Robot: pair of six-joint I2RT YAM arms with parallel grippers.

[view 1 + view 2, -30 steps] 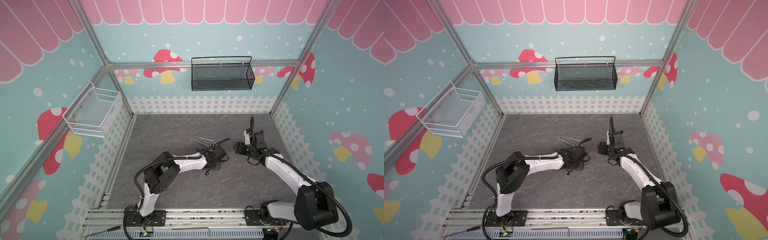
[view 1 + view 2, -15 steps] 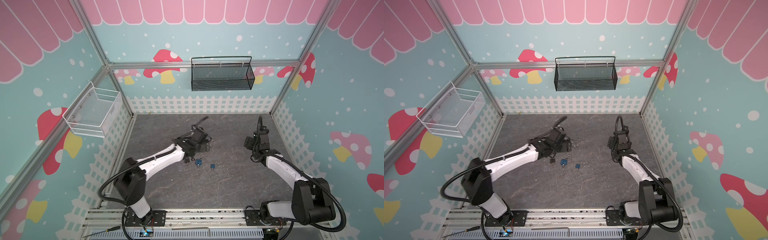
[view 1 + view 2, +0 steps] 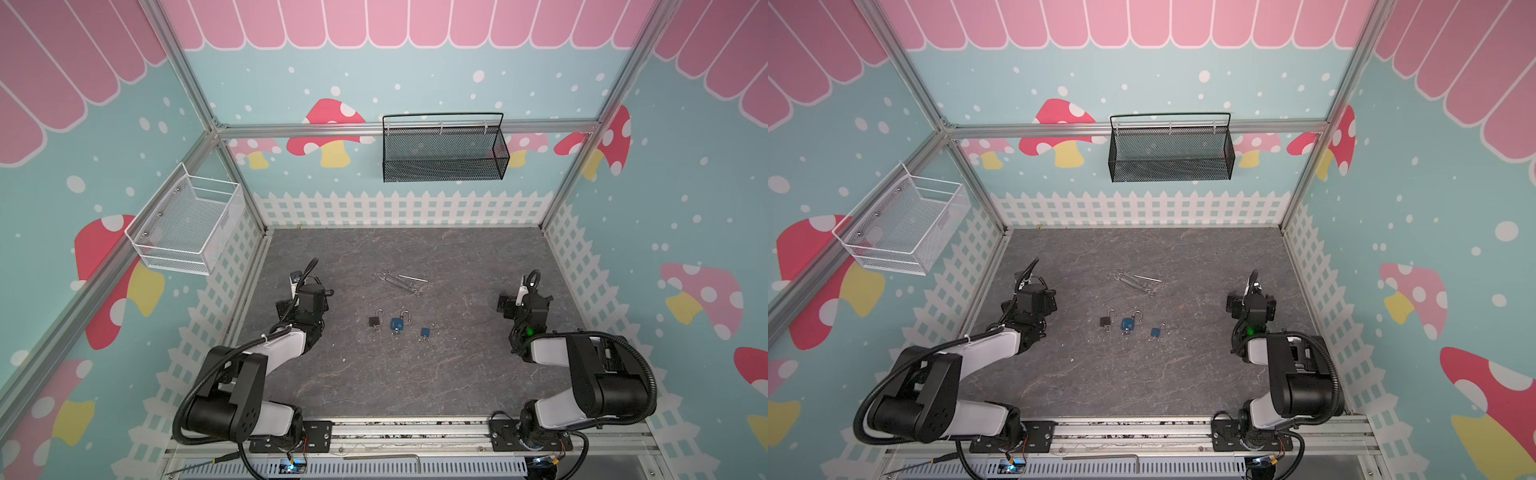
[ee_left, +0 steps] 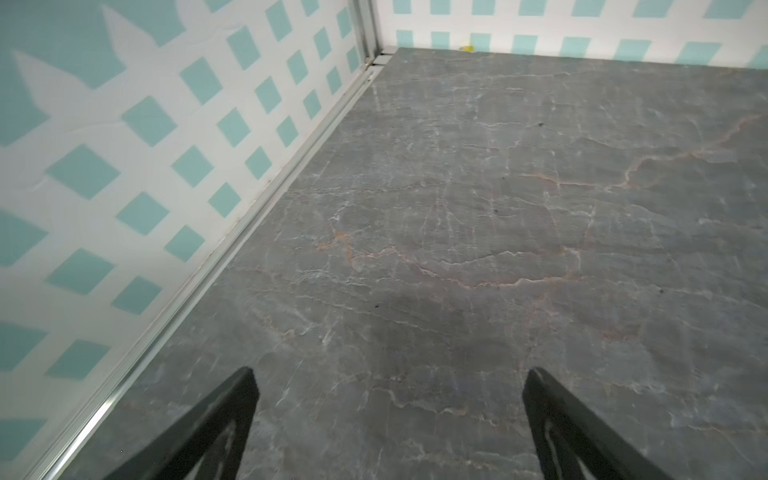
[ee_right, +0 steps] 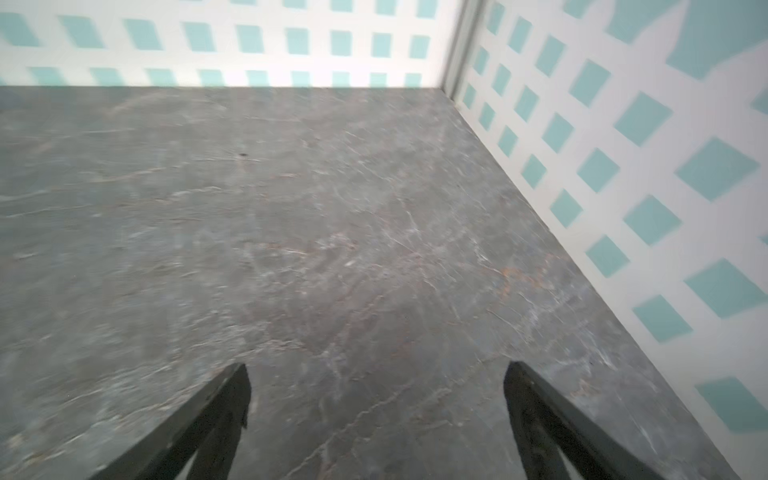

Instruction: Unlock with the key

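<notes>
Three small padlocks lie in a row mid-table in both top views: a black one (image 3: pixel 374 321) (image 3: pixel 1105 321), a larger blue one (image 3: pixel 397 323) (image 3: pixel 1128 324) and a small blue one (image 3: pixel 425 331). Behind them lies a loose bunch of thin silver pieces that look like wrenches and a rod. My left gripper (image 3: pixel 311 296) (image 4: pixel 390 374) is open and empty over bare table by the left wall. My right gripper (image 3: pixel 525 301) (image 5: pixel 376 368) is open and empty by the right wall. Neither wrist view shows the locks or a key.
A white wire basket (image 3: pixel 187 226) hangs on the left wall and a black mesh basket (image 3: pixel 442 151) on the back wall. The grey stone-look table (image 3: pixel 415 374) is fenced by walls on three sides. A metal rail (image 3: pixel 395 432) carries both arm bases at the front.
Both arms have drawn back from the middle to their own sides and both grippers have opened. The left gripper let go, and the three padlocks now lie uncovered.
</notes>
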